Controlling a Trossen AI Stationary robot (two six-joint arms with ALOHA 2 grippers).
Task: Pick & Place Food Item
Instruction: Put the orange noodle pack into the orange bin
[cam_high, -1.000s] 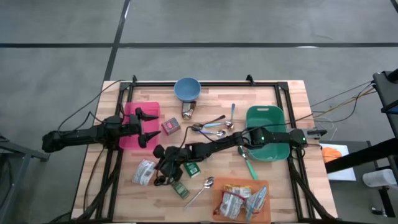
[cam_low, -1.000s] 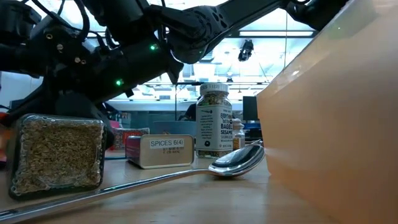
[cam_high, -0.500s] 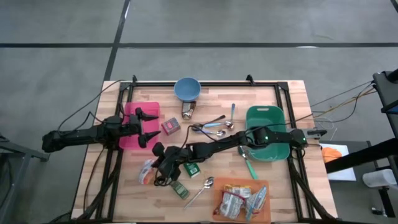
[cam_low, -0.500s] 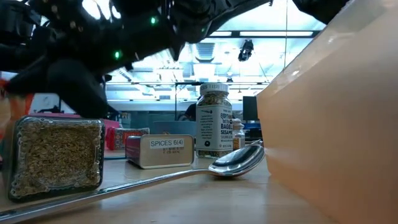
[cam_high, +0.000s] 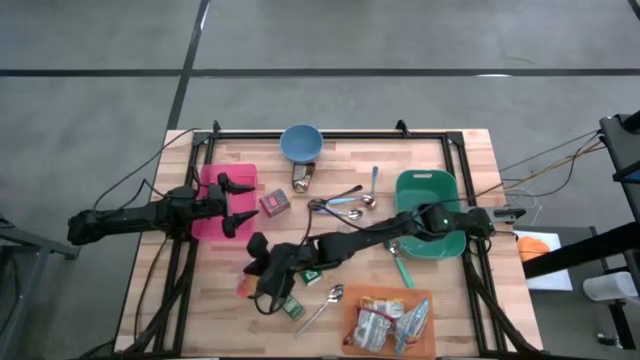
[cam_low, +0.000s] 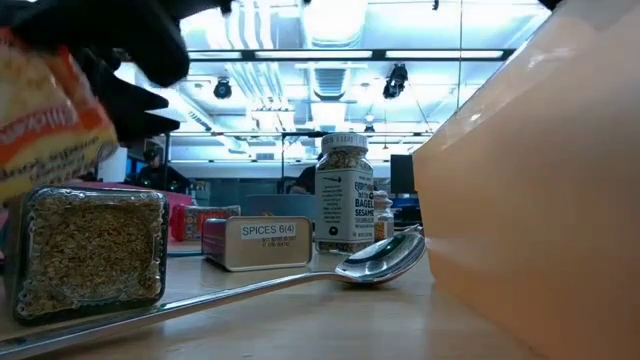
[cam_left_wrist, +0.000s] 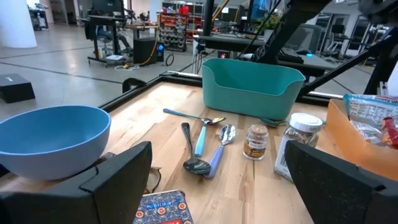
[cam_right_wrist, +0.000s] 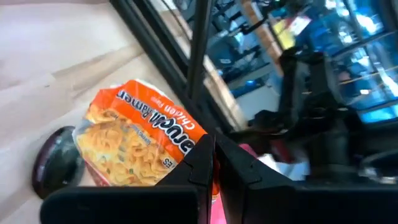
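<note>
An orange ramen noodle packet (cam_right_wrist: 134, 146) hangs in the air with my right gripper (cam_right_wrist: 214, 149) shut on it. In the high view that gripper (cam_high: 254, 282) is over the table's near left part and hides most of the packet (cam_high: 242, 289). The low view has the packet (cam_low: 45, 130) well above a clear box of seeds (cam_low: 92, 252). My left gripper (cam_high: 247, 203) stands open and level at the pink tray (cam_high: 212, 190), with nothing between its fingers. My right gripper pinches the packet at its edge beside the printed name (cam_right_wrist: 194, 144) between its two shut fingers. The fingers slant down from the table's right side. The packet hangs tilted below and ahead of them, clear of the table.
A blue bowl (cam_high: 301, 142) and a spice jar (cam_high: 303, 177) stand at the far middle, spoons (cam_high: 340, 205) and a red tin (cam_high: 274, 203) near them. The teal bin (cam_high: 428, 188) is at the right, an orange tray (cam_high: 352, 322) of packets near right. Green packets (cam_high: 291, 306) lie under the arm.
My right gripper has risen, staying shut, and hardly shifted sideways. The ramen packet, which lay flat on the table a second ago, has tipped up and been lifted clear.
</note>
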